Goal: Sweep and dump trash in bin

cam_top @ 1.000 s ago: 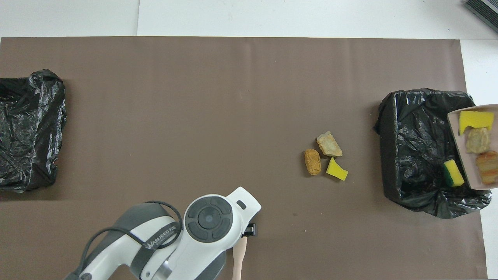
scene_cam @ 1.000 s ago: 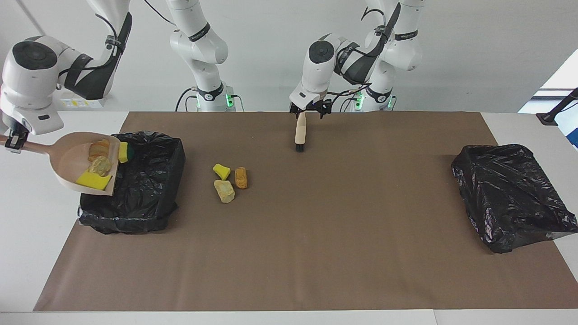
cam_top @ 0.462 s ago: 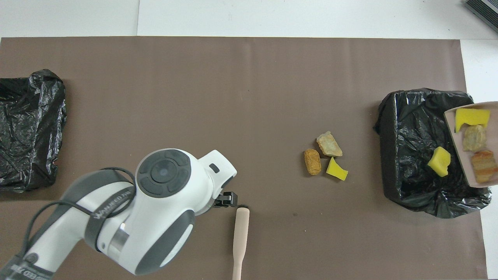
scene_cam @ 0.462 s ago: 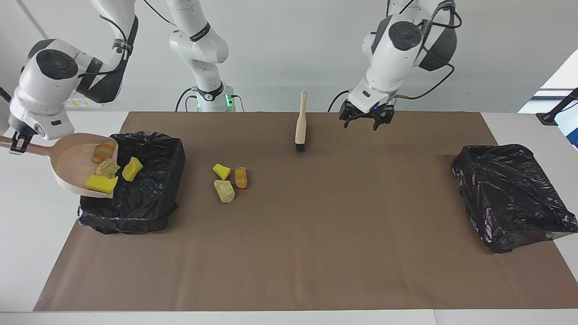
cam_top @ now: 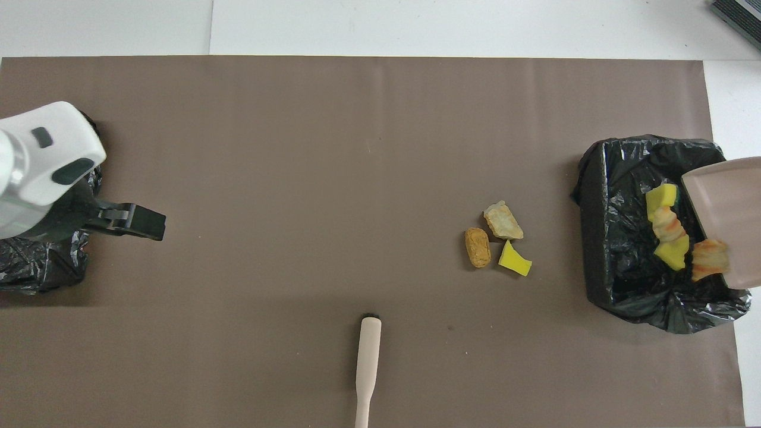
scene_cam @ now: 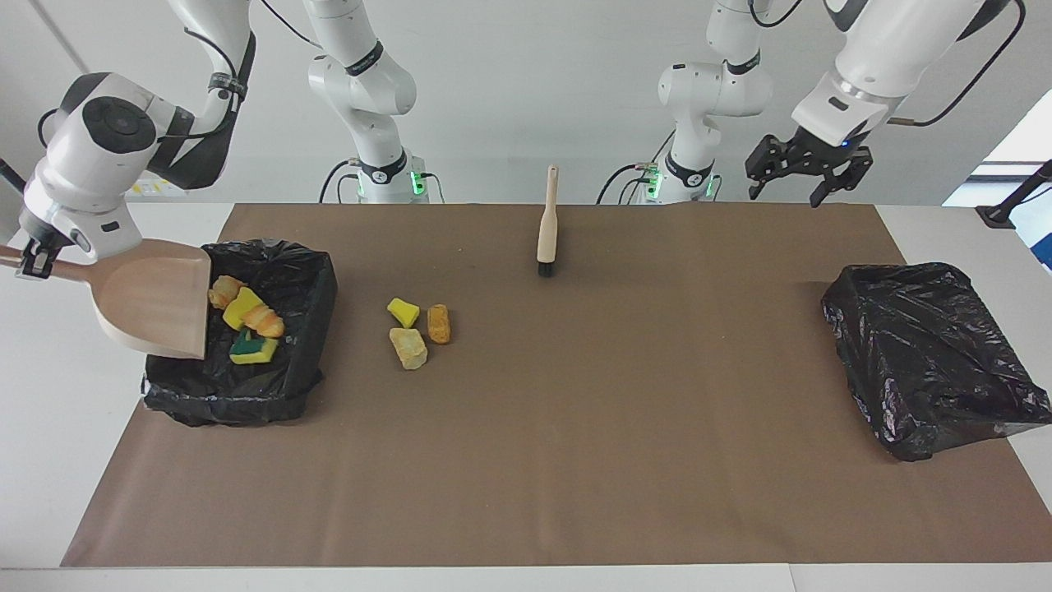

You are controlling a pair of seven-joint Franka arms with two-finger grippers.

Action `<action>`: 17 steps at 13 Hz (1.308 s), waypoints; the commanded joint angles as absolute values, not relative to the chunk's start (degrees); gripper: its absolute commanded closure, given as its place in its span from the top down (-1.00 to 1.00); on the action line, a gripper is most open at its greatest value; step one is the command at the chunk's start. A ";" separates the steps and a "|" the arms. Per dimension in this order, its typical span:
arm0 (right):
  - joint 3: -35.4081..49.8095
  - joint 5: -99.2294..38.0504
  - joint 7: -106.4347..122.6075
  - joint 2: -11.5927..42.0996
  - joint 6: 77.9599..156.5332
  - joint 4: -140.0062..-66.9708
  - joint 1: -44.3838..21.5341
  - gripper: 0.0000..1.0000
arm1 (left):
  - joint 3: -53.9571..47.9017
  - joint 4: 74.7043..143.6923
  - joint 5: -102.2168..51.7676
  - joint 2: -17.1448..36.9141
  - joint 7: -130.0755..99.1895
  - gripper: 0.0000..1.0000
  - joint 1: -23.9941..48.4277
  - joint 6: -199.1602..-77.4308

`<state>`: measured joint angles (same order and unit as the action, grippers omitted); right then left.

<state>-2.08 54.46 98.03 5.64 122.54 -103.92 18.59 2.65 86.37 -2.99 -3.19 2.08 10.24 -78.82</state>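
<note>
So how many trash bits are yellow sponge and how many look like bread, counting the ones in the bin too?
Yellow sponge pieces: 3
Bread-like chunks: 4
Total: 7

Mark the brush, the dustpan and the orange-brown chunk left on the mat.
brush point(scene_cam: 546, 238), facing view, middle of its beige handle.
dustpan point(scene_cam: 156, 302), facing view, its bare scoop.
orange-brown chunk point(cam_top: 477, 247), overhead view, its top face.

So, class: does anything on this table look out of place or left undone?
Yes. Three scraps lie on the brown mat beside the lined bin, while the tilted dustpan has tipped the others into it.
</note>
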 commanded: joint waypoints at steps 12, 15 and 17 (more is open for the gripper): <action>4.55 24.98 61.77 -1.23 97.84 -96.76 16.62 -1.00 | 1.93 75.15 -2.11 0.09 2.90 1.00 8.44 -67.50; 7.99 20.32 39.02 -2.02 90.99 -97.12 10.66 -1.00 | 1.67 75.50 -1.93 -0.70 4.13 1.00 8.53 -68.90; 8.26 15.05 22.15 -1.76 88.25 -97.12 4.78 -1.00 | 1.58 75.76 -2.02 -1.49 4.22 1.00 8.44 -69.61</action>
